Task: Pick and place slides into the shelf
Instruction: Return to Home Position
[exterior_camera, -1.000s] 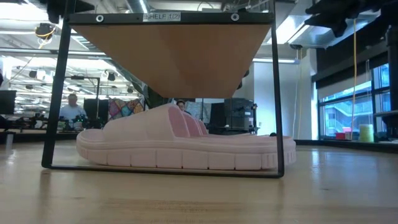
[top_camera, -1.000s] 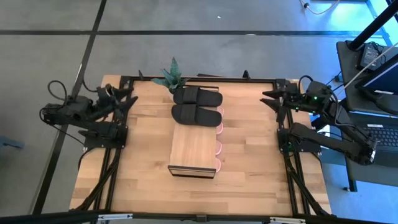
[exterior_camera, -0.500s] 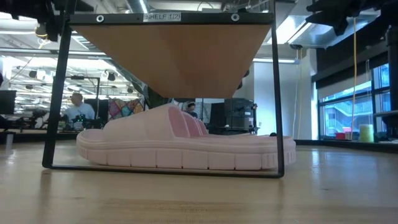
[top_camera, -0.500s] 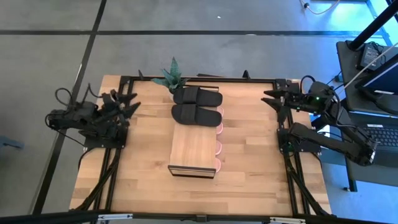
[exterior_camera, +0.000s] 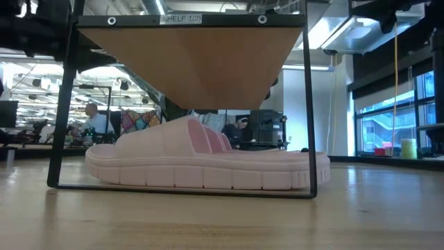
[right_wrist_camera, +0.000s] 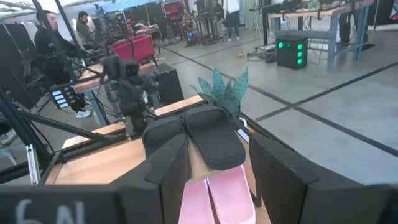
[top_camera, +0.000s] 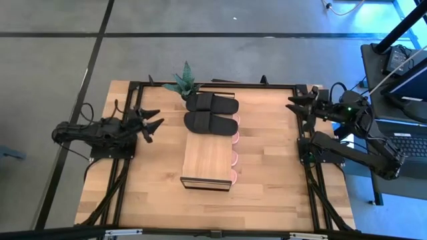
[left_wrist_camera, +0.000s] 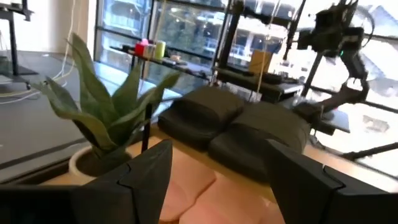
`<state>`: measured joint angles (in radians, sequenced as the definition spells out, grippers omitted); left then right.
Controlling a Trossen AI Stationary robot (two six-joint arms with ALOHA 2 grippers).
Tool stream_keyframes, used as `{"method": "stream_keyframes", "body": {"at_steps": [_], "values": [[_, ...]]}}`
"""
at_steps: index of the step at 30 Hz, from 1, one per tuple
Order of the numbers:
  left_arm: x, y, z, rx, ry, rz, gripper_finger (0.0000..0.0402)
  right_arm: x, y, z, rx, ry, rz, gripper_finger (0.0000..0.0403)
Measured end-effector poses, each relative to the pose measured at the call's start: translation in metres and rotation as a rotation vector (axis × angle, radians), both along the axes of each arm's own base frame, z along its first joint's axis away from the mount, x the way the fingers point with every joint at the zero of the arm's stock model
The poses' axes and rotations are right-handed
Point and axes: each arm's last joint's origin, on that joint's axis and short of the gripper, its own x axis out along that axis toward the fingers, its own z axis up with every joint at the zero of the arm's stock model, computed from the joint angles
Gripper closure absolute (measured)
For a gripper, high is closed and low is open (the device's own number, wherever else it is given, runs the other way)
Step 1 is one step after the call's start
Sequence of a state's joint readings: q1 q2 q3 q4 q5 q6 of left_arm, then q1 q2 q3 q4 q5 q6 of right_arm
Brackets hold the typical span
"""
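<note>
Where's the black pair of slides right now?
In the high view, the black pair lies side by side toward the table back, on top of the far end of the shelf, next to the potted plant.

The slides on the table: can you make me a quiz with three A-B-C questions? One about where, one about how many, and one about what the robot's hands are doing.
1. Where are the pink slides compared with the shelf?
A. on top of it
B. under it
C. far away from it

2. How many black slides are there?
A. one
B. four
C. two

3. The left gripper and right gripper are:
A. open and empty
B. shut on a slide
C. shut on the shelf

Answers:
1 B: the low view shows a pink one beneath the shelf.
2 C: the high view shows one pair, side by side.
3 A: each wrist view shows fingers apart with nothing between.
</note>
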<state>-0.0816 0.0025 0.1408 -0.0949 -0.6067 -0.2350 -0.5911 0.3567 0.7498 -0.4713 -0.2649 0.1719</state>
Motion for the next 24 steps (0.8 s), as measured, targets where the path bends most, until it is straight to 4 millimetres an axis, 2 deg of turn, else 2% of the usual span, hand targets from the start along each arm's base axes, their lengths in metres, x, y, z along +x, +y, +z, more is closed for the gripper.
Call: {"method": "stream_keyframes", "body": {"at_steps": [6,13,24], "values": [[0.003,0.005,-0.009,0.001,0.01,0.016,0.016,-0.008,0.005,0.0,-0.018,-0.017,-0.006,0.023],[0.008,0.012,-0.028,-0.014,0.004,0.043,0.016,-0.016,0.011,0.0,0.002,-0.047,-0.01,0.023],[0.007,0.02,-0.028,0.039,0.021,0.121,0.016,-0.026,0.016,-0.004,-0.028,-0.037,-0.035,0.023]]}}
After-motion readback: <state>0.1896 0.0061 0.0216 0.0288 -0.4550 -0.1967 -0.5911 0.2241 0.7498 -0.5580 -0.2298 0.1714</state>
